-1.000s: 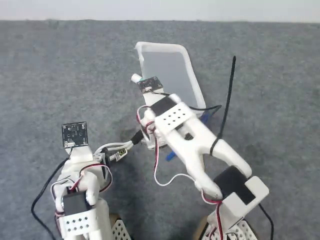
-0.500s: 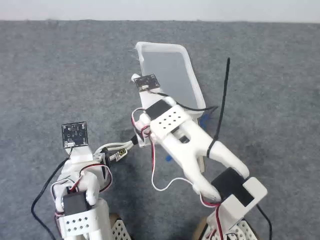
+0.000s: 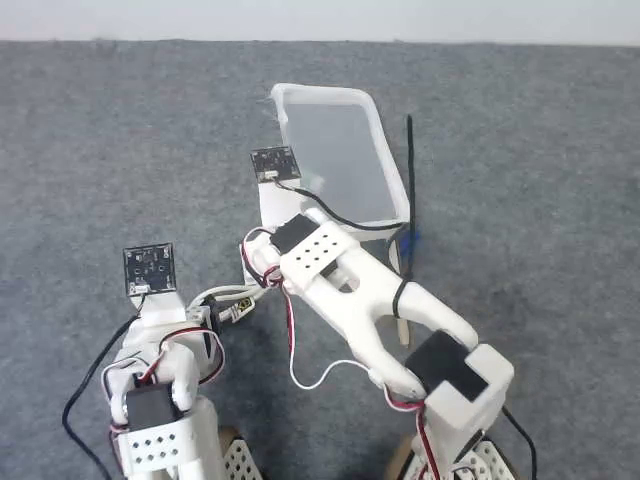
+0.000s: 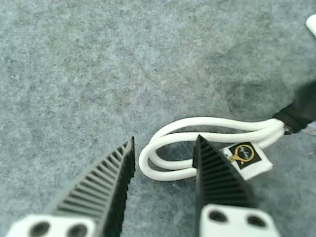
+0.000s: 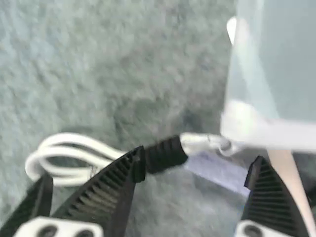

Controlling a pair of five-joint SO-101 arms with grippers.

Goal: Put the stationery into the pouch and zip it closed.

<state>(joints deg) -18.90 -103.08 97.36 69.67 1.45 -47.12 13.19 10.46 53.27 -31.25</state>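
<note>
I've got the right gripper (image 5: 197, 160) gaping wide just short of the frosted plastic pouch (image 5: 276, 59) toward the worktop's far edge; left gripper (image 4: 165, 143) half-open over a glossy white looped cord (image 4: 168, 174).

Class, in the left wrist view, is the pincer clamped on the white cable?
No: the left pincer stands open, the white cable lying loose beneath it.

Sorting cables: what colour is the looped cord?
White cord, black end; left wrist view.
</note>
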